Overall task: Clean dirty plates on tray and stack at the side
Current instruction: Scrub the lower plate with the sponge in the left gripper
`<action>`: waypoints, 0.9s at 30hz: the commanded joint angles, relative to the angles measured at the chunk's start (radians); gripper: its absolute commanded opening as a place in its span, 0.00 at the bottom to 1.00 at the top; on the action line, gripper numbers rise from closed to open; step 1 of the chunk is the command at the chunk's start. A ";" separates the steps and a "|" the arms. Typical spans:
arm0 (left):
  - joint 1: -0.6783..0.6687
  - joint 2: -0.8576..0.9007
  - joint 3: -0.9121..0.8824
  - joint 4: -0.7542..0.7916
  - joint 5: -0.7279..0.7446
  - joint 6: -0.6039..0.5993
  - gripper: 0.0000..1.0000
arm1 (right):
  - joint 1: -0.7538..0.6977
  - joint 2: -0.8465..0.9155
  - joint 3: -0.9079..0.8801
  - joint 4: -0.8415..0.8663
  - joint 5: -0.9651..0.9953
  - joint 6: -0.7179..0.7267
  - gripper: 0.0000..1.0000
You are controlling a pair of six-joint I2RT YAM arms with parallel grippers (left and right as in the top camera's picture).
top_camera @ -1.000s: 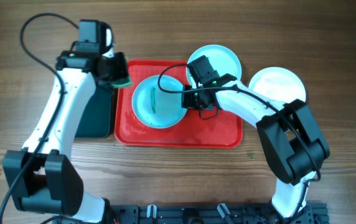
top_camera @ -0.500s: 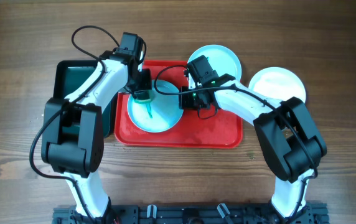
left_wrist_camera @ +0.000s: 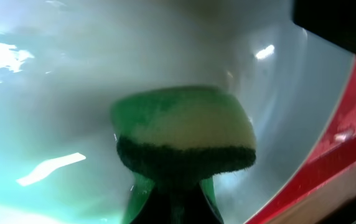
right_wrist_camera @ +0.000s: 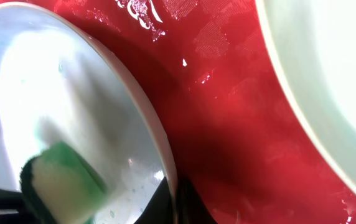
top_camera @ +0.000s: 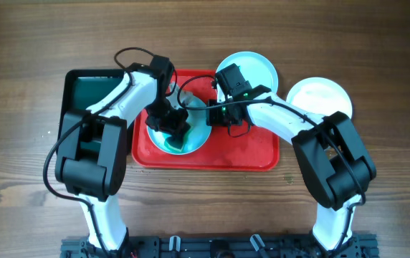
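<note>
Left fingers, overhead: down on turquoise plate in red tray; right fingers at its rim. Left wrist: clamped on green sponge, pressed to plate. Right wrist: pinching plate's edge.

Red tray, pale turquoise plate, green and yellow sponge, white plate, brown wood-grain table

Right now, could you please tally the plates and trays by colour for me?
Turquoise plates: 2
White plate: 1
Red tray: 1
Black tray: 1
Total: 5
</note>
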 commanded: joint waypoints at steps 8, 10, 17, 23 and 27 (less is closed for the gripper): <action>0.013 0.032 -0.022 0.310 -0.549 -0.572 0.04 | 0.000 0.036 0.016 0.009 -0.027 -0.004 0.04; 0.012 0.032 -0.022 0.333 -0.636 -0.661 0.04 | 0.000 0.036 0.016 0.008 -0.027 -0.004 0.04; 0.008 0.032 -0.022 0.294 -0.642 -0.653 0.04 | 0.000 0.036 0.016 0.007 -0.027 -0.004 0.04; 0.010 0.030 -0.022 0.129 -0.160 -0.236 0.04 | -0.006 0.036 0.016 0.006 -0.039 -0.005 0.04; 0.009 0.030 -0.022 0.049 0.141 0.050 0.04 | -0.006 0.036 0.016 0.006 -0.042 -0.004 0.04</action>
